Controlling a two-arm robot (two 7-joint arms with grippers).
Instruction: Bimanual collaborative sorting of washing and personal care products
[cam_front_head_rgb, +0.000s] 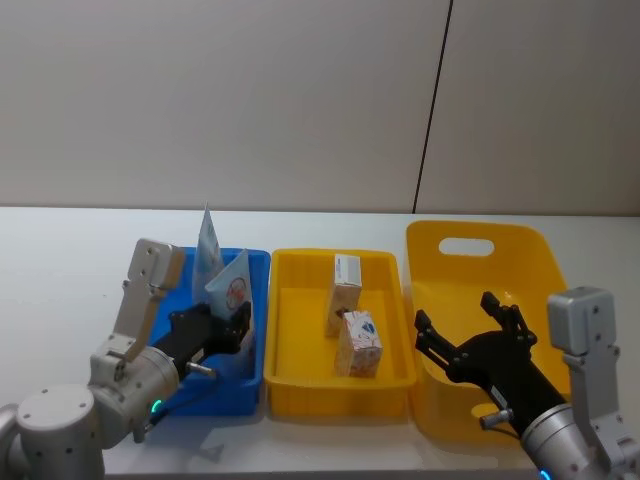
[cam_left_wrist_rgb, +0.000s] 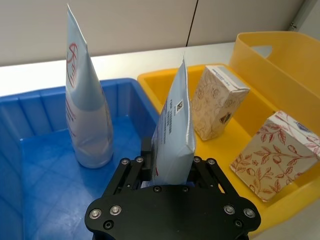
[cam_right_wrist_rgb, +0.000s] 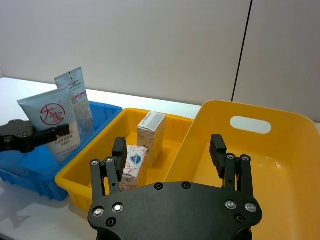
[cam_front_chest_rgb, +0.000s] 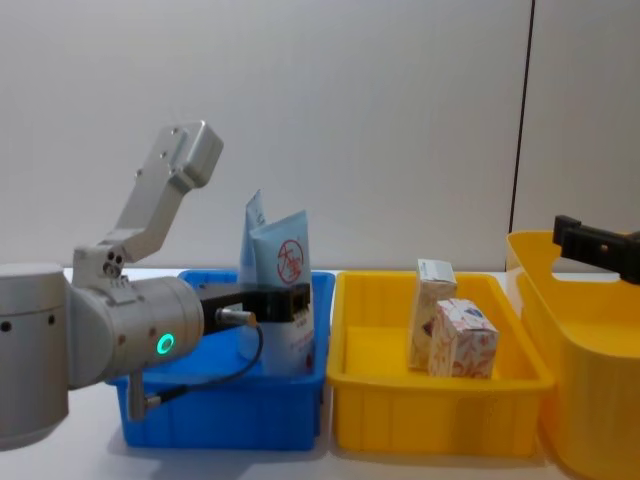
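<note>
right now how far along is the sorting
Looks nearly done. The tall carton and squat carton stand in the yellow tray, and the pale tube stands in the blue tray. In hand: the left hand is shut on the logo tube, upright inside the blue tray. Left: probably just releasing it. The right hand hovers open over the big bin, holding nothing.

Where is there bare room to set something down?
The large yellow plastic bin has bare floor beyond the open right hand. The shallow yellow tray is free left of its two cartons. The blue tray is crowded: two soft tubes, left hand gripping one.
</note>
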